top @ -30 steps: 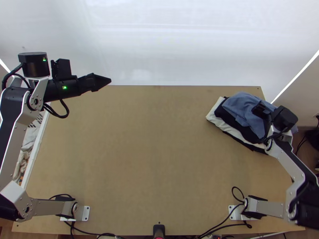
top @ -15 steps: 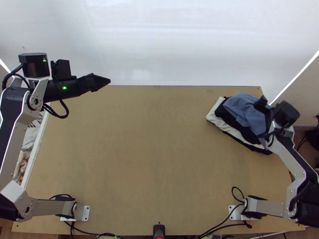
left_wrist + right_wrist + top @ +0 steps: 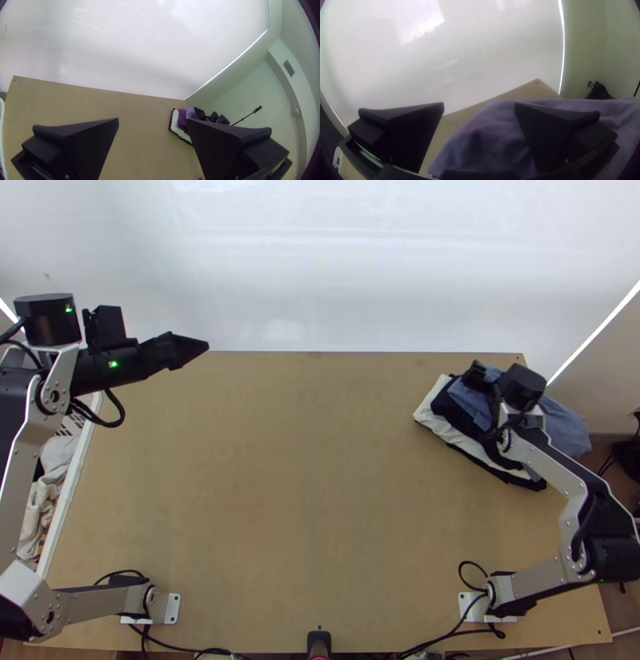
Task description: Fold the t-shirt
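T-shirt (image 3: 566,426), blue, atop stacked clothes (image 3: 438,422), beneath the open right tool (image 3: 496,394), well apart from the open left tool (image 3: 202,347)

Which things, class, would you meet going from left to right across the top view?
White-rimmed bin → left hand → small black device at the near edge → stacked white cloth → black cloth → blue cloth.

Right claw (image 3: 490,391) shifted inward over clothes pile (image 3: 466,423); left claw (image 3: 206,346) drawn slightly toward table's (image 3: 312,484) left side.
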Controlling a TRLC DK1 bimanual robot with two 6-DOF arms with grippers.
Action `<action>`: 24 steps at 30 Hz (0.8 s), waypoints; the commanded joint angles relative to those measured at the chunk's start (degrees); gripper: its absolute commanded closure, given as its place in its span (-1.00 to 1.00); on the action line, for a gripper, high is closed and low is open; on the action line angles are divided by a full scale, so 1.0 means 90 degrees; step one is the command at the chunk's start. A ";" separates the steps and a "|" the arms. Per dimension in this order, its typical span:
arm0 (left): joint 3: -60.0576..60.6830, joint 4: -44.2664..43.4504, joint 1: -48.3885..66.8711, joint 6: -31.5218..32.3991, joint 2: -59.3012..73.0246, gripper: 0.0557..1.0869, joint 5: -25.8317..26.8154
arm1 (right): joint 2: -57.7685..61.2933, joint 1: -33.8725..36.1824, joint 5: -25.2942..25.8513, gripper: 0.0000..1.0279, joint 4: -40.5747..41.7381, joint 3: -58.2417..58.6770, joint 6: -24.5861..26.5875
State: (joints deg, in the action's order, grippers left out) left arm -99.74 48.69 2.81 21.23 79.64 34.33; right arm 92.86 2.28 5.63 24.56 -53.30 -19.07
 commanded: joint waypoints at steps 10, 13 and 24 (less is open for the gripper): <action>0.0780 -0.0146 -0.0224 -0.0025 -0.0596 -0.91 -0.0103 | -0.0113 -0.0928 0.0166 -0.91 -0.0932 0.0151 -0.0098; 0.0780 -0.0165 -0.0224 -0.0025 -0.0636 -0.91 -0.0103 | -0.0952 -0.1103 0.0175 -0.91 -0.1176 -0.0181 -0.0108; 0.0829 -0.0205 -0.0419 -0.0055 -0.0831 -0.91 -0.0093 | -0.2427 0.0401 0.0420 -0.91 -0.1264 0.0414 0.0351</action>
State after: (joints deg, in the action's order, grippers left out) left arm -92.82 47.00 0.27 21.04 73.30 33.43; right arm 77.19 -2.00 8.67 13.52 -54.39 -17.67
